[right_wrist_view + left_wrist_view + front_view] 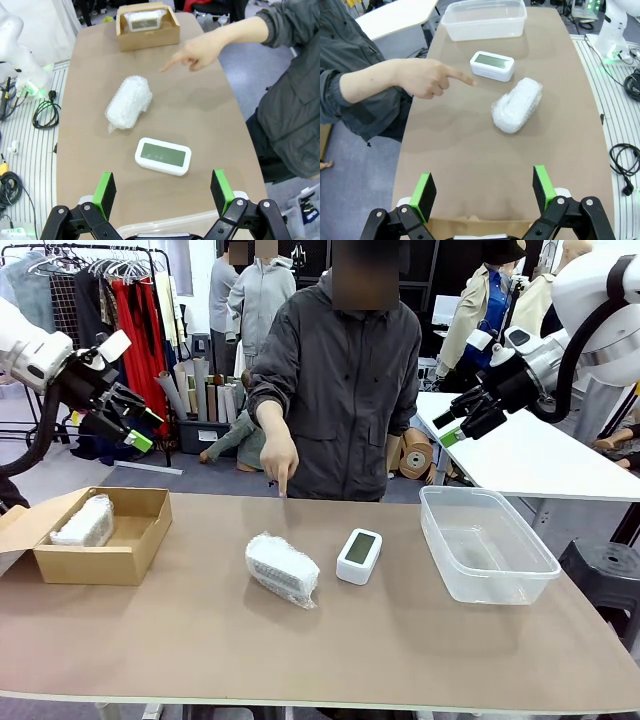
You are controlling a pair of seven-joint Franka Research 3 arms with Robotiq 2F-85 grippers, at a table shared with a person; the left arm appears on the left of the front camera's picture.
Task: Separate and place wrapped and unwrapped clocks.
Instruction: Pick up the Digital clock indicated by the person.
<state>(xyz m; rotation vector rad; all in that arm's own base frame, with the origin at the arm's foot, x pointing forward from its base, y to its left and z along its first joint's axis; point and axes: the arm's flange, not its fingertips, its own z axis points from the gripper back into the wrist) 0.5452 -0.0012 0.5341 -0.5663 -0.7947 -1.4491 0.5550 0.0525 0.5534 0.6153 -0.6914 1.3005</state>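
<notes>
cardboard box (120, 540) holds one bubble-wrapped clock (84, 523); clear tub (487, 543) holds nothing.

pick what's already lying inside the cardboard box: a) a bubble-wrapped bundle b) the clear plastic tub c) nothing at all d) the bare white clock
A: a bubble-wrapped bundle lies in the cardboard box, while the bare white clock sits out on the table between the second wrapped bundle and the clear plastic tub.
</notes>
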